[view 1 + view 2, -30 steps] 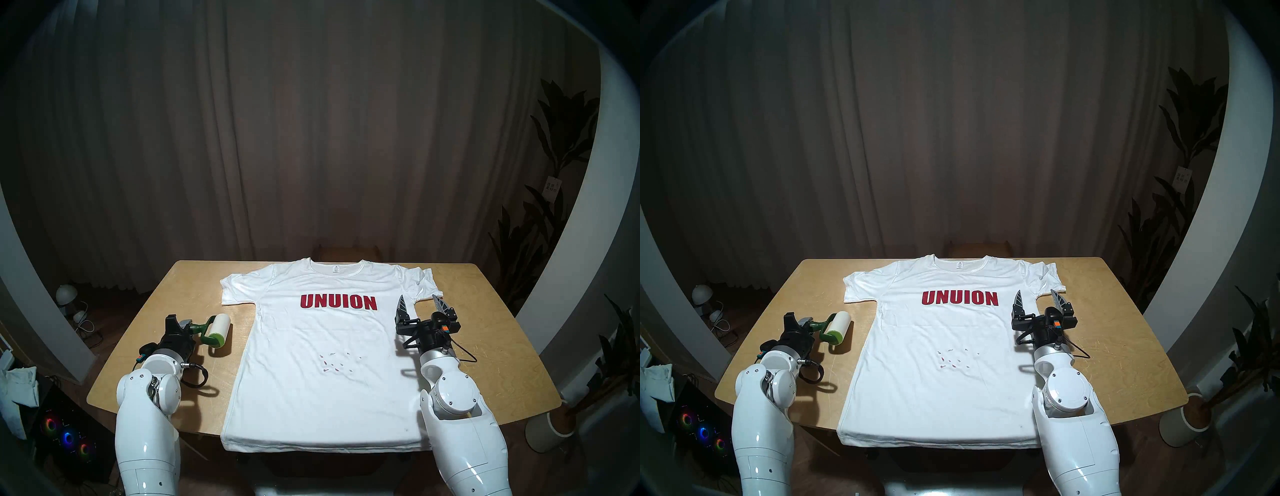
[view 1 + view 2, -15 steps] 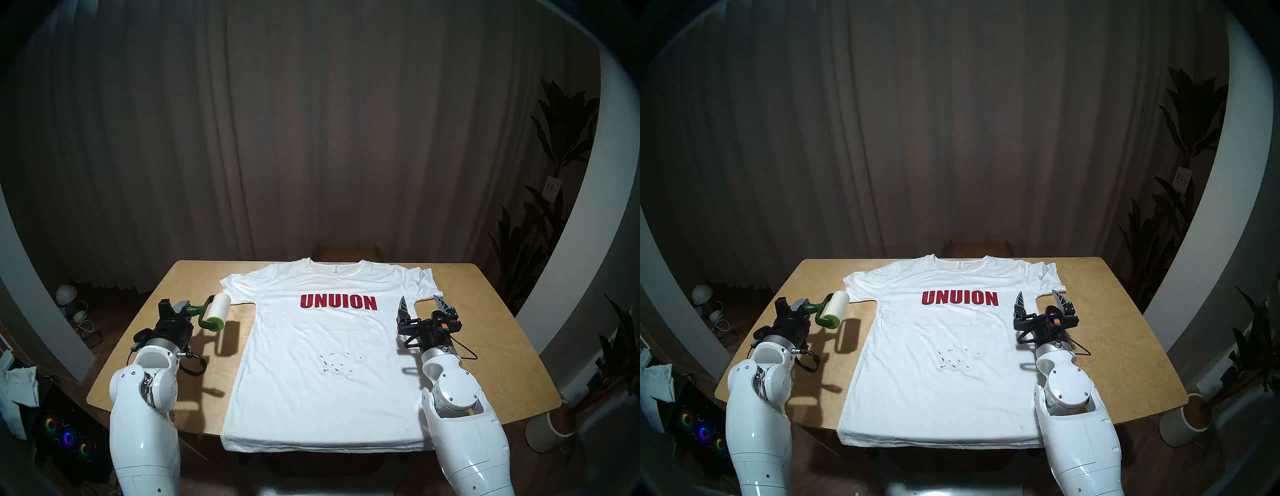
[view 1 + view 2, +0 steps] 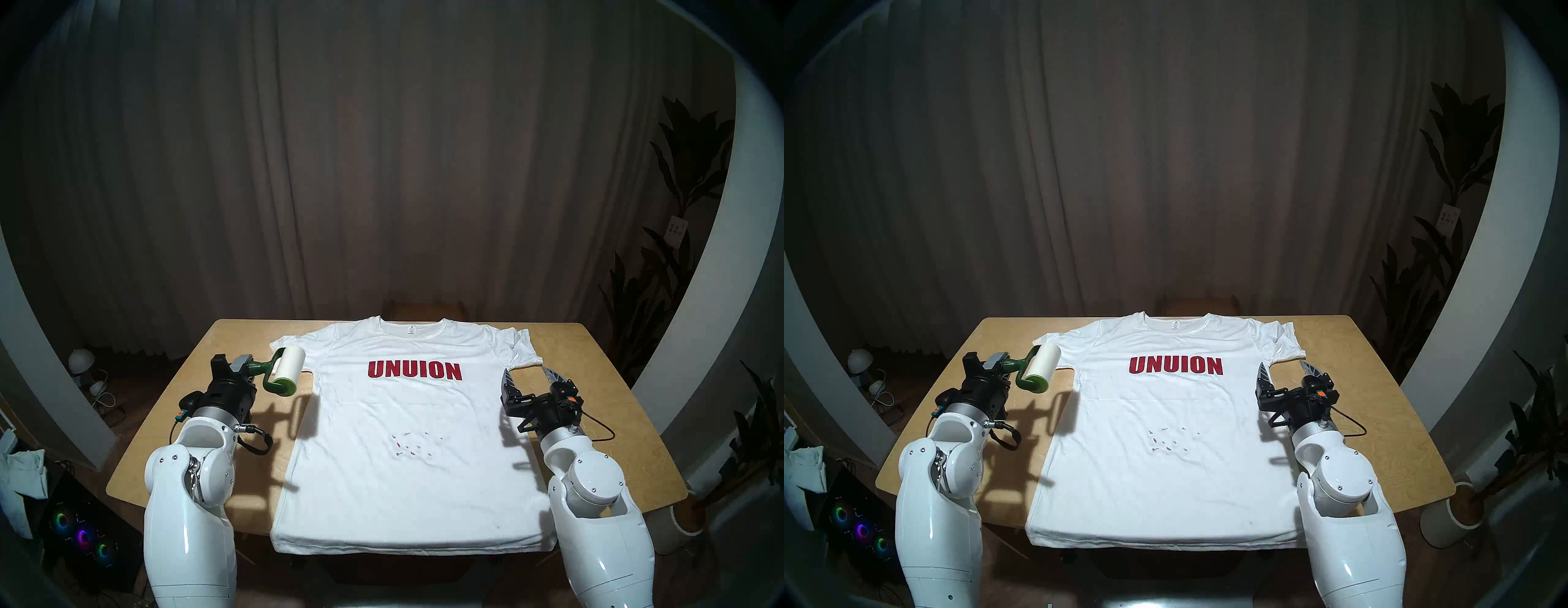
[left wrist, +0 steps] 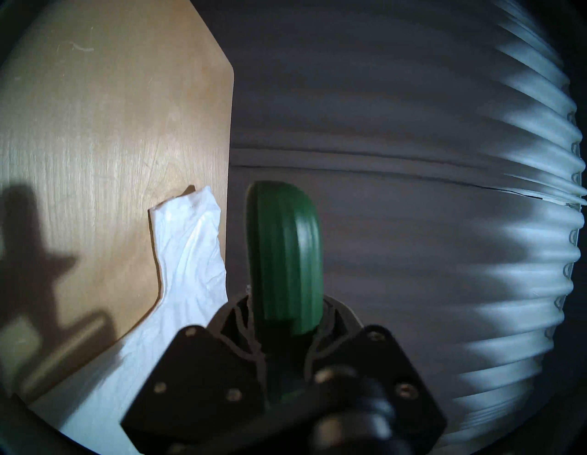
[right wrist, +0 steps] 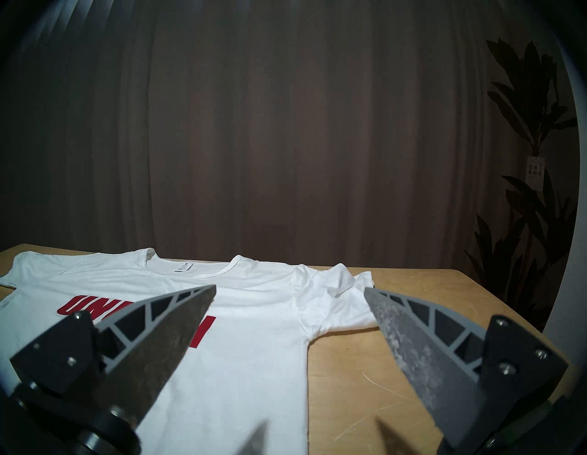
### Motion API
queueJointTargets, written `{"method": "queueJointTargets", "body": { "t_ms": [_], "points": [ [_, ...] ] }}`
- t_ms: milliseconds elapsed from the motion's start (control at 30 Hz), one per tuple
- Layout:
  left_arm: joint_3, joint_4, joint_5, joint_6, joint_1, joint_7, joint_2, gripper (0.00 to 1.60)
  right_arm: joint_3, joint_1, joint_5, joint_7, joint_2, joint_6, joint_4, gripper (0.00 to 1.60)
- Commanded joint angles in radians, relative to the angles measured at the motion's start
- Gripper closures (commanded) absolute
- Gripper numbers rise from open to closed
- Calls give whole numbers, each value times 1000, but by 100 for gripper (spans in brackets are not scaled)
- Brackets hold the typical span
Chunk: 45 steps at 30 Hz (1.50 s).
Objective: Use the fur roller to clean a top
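A wooden bench (image 3: 594,382) fills the lower frame, a white T-shirt (image 3: 407,475) flat for rolling. Left claw (image 3: 237,371) clamps the lint roller (image 3: 288,369) at centre left, raised; right claw (image 3: 530,378) gapes empty.

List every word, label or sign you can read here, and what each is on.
"UNUION": red capitals across the chest of the T-shirt.
Neck label inside the collar: print too small to read.
Paper tag hanging on the plant: Chinese characters, seemingly "日日是好日", too small to be sure.
Nothing else legible.
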Motion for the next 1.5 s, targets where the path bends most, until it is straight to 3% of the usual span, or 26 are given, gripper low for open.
{"method": "queueJointTargets", "body": {
  "t_ms": [0,100,233,500,700,967,1200,1467],
  "points": [
    [89,-103,84,-82,72,-39,-28,160,45,-53,37,43,30,-7,-52,0],
    [172,-131,153,-148,120,-84,-26,160,59,-60,24,50,42,-34,-31,0],
    [253,-143,185,-222,157,-115,-8,160,70,-55,30,62,48,-51,-4,0],
    [361,-142,218,-367,184,-162,40,160,92,-36,41,79,54,-103,46,0],
    [472,-113,232,-482,165,-175,100,160,78,-27,22,88,59,-128,86,0],
    [587,-65,237,-612,125,-170,168,160,66,-79,20,126,71,-136,61,0],
    [668,-31,238,-689,84,-157,208,160,77,-135,10,144,89,-126,35,0],
    [771,9,226,-751,30,-152,263,160,86,-143,-15,170,114,-148,45,0]
  ]
}}
